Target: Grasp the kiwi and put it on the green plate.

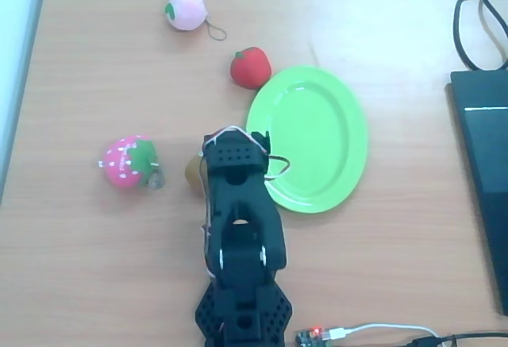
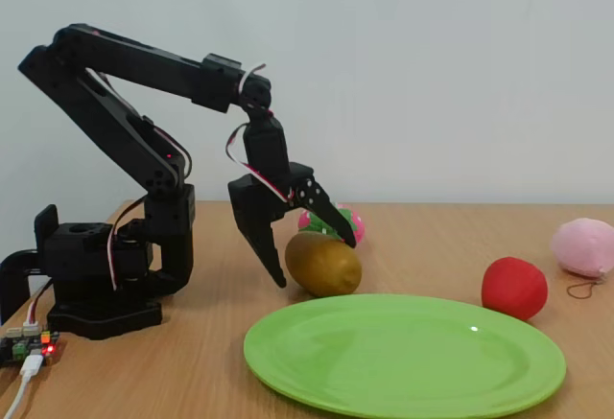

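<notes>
Four toy fruits lie on the wooden table [image 1: 95, 267]. Farthest left in the overhead view is the pink strawberry [image 1: 125, 162], at nine o'clock from the black hand [image 2: 317, 258]. Next comes the kiwi [image 2: 323, 264], resting on the table between the strawberry and the green plate [image 2: 403, 357]; in the overhead view the arm hides most of it (just a brown edge [image 1: 193, 171] shows). In the fixed view its long axis lies roughly level, left to right. The hand's fingers are spread, one down on the kiwi's left side, the other angled over its top, not clamped. The plate holds nothing. At its eleven o'clock sits the red fruit [image 1: 250, 67], just off the rim; beyond it, the pale pink fruit [image 1: 186, 8].
</notes>
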